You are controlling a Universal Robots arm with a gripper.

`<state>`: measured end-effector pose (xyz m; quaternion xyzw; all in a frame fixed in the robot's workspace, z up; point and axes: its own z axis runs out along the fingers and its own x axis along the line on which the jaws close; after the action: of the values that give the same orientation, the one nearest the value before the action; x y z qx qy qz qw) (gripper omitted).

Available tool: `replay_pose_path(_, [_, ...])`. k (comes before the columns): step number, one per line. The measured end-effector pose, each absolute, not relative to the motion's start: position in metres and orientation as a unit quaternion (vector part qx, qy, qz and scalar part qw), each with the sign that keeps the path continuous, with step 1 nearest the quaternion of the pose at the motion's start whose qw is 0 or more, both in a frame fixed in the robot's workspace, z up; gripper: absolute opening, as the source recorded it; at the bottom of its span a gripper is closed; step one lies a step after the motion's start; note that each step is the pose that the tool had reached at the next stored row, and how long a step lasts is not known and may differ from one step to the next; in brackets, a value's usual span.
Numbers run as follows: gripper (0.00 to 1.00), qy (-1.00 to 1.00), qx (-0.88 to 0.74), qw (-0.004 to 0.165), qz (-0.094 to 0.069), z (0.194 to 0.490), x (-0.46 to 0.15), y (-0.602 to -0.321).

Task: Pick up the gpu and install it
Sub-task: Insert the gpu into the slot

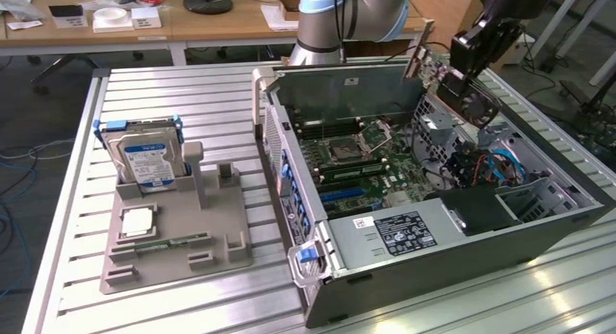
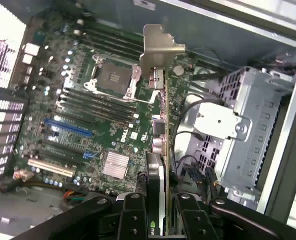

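The exterior view shows the open computer case (image 1: 438, 265) on the desk (image 1: 173, 89), with the graphics card (image 1: 474, 99) held over its far corner. The wrist view shows the hand (image 2: 160, 220) clamped on that card (edge-on, bracket farthest away) above the motherboard (image 2: 87, 125).

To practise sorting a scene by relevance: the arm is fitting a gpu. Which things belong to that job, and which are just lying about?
Job: gpu, claw gripping it, open computer case, motherboard.
Lying about: hard drive, RAM stick, grey holder.
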<state>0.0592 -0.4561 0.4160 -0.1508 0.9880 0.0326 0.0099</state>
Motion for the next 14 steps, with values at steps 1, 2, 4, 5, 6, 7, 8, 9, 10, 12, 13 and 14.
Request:
replay_pose_path(1, [0.27, 0.987, -0.159, 0.010, 0.033, 0.4160, 0.0592, -0.4561])
replay_pose_path(2, [0.27, 0.985, -0.168, 0.009, 0.033, 0.4160, 0.0592, -0.4561])
replay_pose_path(4, [0.27, 0.982, -0.184, 0.009, 0.033, 0.4159, 0.0592, -0.4561])
replay_pose_path(5, [0.27, 0.981, -0.193, 0.009, 0.033, 0.4159, 0.0592, -0.4561])
replay_pose_path(6, [0.27, 0.979, -0.201, 0.008, 0.033, 0.4159, 0.0592, -0.4561])
replay_pose_path(7, [0.27, 0.977, -0.209, 0.008, 0.033, 0.4159, 0.0592, -0.4561])
replay_pose_path(8, [0.27, 0.976, -0.216, 0.008, 0.033, 0.4159, 0.0592, -0.4561])
replay_pose_path(9, [0.27, 0.974, -0.224, 0.007, 0.033, 0.4159, 0.0592, -0.4561])
replay_pose_path(10, [0.27, 0.972, -0.231, 0.007, 0.033, 0.4158, 0.0592, -0.4561])
replay_pose_path(12, [0.27, 0.968, -0.247, 0.007, 0.033, 0.4157, 0.0592, -0.4560])
replay_pose_path(13, [0.27, 0.967, -0.254, 0.006, 0.033, 0.4157, 0.0592, -0.4560])
replay_pose_path(14, [0.27, 0.965, -0.261, 0.006, 0.033, 0.4156, 0.0592, -0.4560])
